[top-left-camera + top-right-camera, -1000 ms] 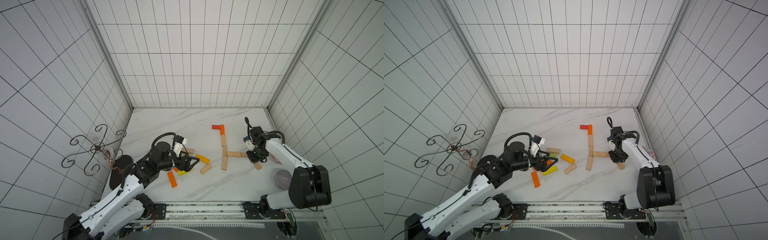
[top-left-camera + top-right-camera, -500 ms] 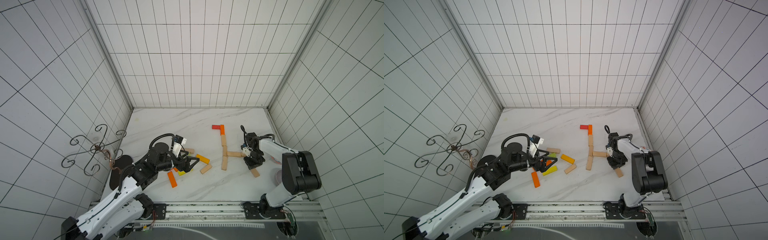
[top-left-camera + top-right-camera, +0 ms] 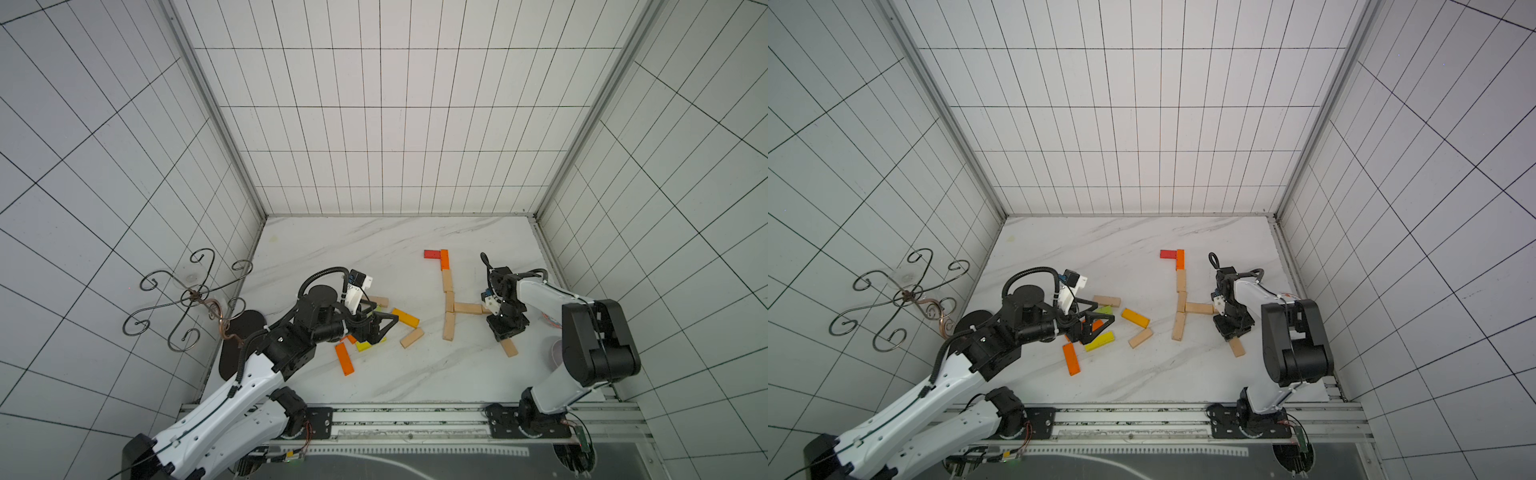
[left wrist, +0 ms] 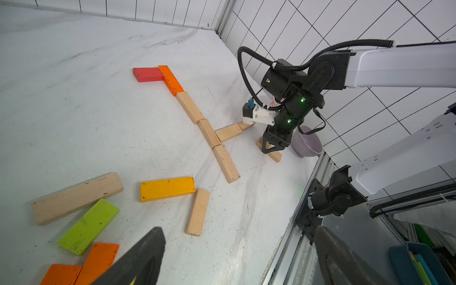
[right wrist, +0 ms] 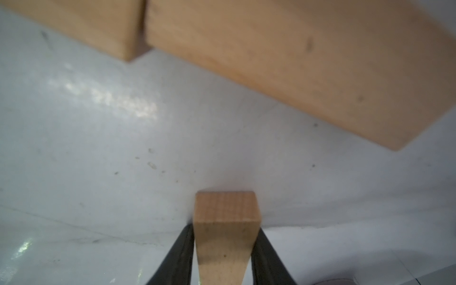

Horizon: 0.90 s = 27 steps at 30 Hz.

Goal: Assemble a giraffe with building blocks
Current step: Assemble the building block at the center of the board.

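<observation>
The right gripper (image 3: 505, 333) grasps a plain wooden block (image 3: 510, 348). In the right wrist view its fingers (image 5: 181, 254) press on both long sides of this block. The block seems to rest on the table (image 3: 374, 257), to the right of the giraffe figure and nearer than it. It is a little apart from the body blocks (image 3: 467, 308) and turned at an angle to them. We judge that it is meant to be the back leg.

The figure lies flat, with the red head (image 3: 432, 253) far, then the orange piece (image 3: 444, 259), the neck (image 3: 447, 281), and the front leg (image 3: 448, 331) nearest.

The first danger is the angle. If the block is released as it lies now, the leg will stand crooked and will not touch the body. The second danger is the correction itself. None of the pieces are fixed, so if the gripper slides the leg too hard against the body end, it can push the whole row out of line. The wrist also hangs directly over that end. The purple bowl (image 4: 307, 144) stands just beside the gripper on the right, and a wide turn could knock it.

The left gripper (image 3: 380, 330) is spread wide and empty, high over the loose coloured blocks (image 3: 405, 318) at the left. A careless descent there could scatter them.
</observation>
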### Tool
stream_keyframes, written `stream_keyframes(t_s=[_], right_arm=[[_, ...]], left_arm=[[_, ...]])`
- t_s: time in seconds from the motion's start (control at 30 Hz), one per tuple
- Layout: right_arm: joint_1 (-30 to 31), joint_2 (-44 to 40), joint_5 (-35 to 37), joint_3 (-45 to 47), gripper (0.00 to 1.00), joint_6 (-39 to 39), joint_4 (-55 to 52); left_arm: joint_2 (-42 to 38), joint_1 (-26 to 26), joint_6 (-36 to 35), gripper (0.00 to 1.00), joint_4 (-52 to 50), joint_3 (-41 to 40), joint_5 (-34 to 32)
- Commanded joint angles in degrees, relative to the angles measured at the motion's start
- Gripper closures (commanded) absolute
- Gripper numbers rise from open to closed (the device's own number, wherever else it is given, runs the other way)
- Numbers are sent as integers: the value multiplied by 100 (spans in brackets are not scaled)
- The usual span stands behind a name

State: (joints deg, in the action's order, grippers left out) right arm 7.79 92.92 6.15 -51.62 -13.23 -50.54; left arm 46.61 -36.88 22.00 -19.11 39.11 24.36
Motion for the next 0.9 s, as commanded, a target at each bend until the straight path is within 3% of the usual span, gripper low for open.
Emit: stream_keyframes(t_s=[0.0,0.1,0.87], right_arm=[[-41,-129,-38,215,77,-4,-133],[-41,-95,50,171,86,35,-70],[-119,330,237,-633,87,320,92]], left_arm=[[-46,-3,-77,5,66,128,-27],[-34,5,-82,5,59,125,-21],[-34,23,-73,5,66,117,3]])
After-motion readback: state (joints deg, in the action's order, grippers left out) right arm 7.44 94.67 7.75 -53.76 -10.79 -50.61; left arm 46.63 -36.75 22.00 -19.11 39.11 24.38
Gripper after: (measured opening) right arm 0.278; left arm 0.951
